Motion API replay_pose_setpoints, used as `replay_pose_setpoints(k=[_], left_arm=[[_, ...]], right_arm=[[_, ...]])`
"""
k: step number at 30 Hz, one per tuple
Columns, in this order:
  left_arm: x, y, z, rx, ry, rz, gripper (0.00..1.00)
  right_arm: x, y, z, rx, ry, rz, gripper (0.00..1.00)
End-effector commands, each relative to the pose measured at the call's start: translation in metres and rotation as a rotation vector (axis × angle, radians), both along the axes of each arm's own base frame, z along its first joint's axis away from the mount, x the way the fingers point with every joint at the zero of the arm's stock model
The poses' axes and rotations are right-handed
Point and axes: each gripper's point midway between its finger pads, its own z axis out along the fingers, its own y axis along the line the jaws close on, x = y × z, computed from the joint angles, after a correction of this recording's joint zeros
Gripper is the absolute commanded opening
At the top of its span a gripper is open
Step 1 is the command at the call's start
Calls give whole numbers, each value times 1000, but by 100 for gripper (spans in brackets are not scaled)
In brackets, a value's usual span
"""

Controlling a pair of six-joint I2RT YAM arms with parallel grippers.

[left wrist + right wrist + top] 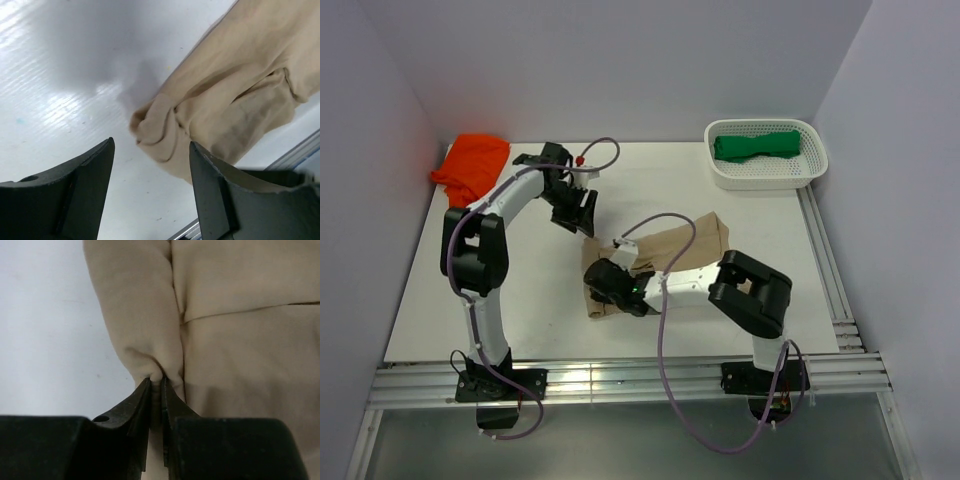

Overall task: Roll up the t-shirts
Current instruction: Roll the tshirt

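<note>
The tan t-shirt (675,250) lies folded in a long strip across the middle of the table, partly rolled at its near-left end. My right gripper (603,283) is shut on a fold of the tan t-shirt (155,315) at that rolled end (156,381). My left gripper (578,212) hangs open and empty above the table, left of the strip; the tan t-shirt's bunched end (210,100) shows ahead of its fingers (150,145). The orange t-shirt (472,165) lies crumpled at the back left. The green t-shirt (757,146) lies rolled in the white basket (720,175).
The white perforated basket stands at the back right corner. Grey walls close the table on the left, back and right. An aluminium rail (620,385) runs along the near edge where both arm bases are bolted.
</note>
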Motion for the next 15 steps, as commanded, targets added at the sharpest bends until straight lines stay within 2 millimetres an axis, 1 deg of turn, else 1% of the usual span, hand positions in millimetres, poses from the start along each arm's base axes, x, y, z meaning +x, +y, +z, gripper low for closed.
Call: replay_pose_setpoints(k=[1, 2, 3, 4, 5, 6, 7, 8, 9, 10, 11, 12, 14, 15], left_arm=[[1, 2, 40, -129, -45, -35, 67], [0, 9, 38, -140, -41, -34, 68], [-2, 10, 41, -161, -44, -37, 68], [-4, 11, 39, -171, -40, -39, 68], [-8, 15, 31, -173, -30, -40, 68], [-11, 15, 29, -189, -25, -46, 68], [-14, 15, 24, -195, -15, -48, 68], [-20, 16, 14, -200, 9, -50, 68], [-21, 13, 11, -227, 8, -57, 69], [-22, 11, 6, -240, 12, -56, 69], [-27, 11, -2, -249, 38, -47, 69], [-24, 8, -7, -265, 31, -47, 68], [-28, 3, -15, -301, 65, -31, 68], [-25, 1, -21, -313, 59, -27, 67]], right_arm=[[-6, 8, -4, 265, 107, 41, 13], [6, 14, 10, 374, 82, 35, 13], [-5, 7, -4, 408, 144, 42, 12], [-4, 6, -5, 451, 156, 39, 12], [-1, 13, 7, 540, 138, 55, 12], [-3, 7, -6, 562, 182, 40, 11], [-4, 7, -8, 590, 194, 40, 11], [0, 11, 0, 650, 180, 46, 11], [-2, 6, -12, 668, 215, 19, 11], [-3, 6, -13, 696, 225, 19, 11], [0, 9, -5, 754, 207, 22, 11], [-2, 6, -14, 757, 222, 11, 11], [-6, 7, -13, 802, 243, 17, 10], [-7, 5, -17, 800, 251, 10, 10]])
